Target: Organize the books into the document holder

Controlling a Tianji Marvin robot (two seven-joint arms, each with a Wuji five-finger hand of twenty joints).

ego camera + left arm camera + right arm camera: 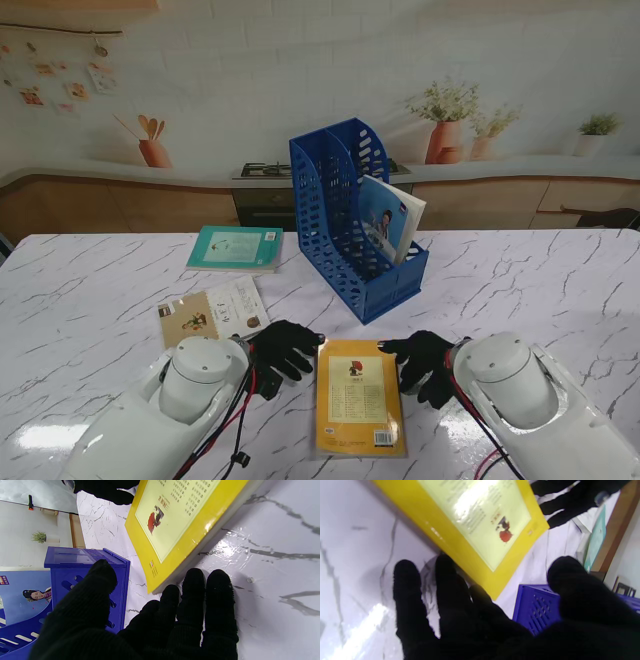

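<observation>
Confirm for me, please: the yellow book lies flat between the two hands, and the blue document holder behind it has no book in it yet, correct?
Not quite. The yellow book does lie flat between the left hand and right hand, but the blue document holder already has one book in it: a blue-covered book leaning in its right compartment, as the stand view shows.

A document holder (352, 225) is standing on the table (520, 290), far from me and near the middle, with one book (390, 222) leaning inside its right compartment. Left of it, a second book (235, 248) is lying flat, and nearer to me a third book (212, 312) is lying flat. Nearest of all, a fourth book (360, 397) is lying between the left hand (283, 352) and the right hand (425, 364).
</observation>
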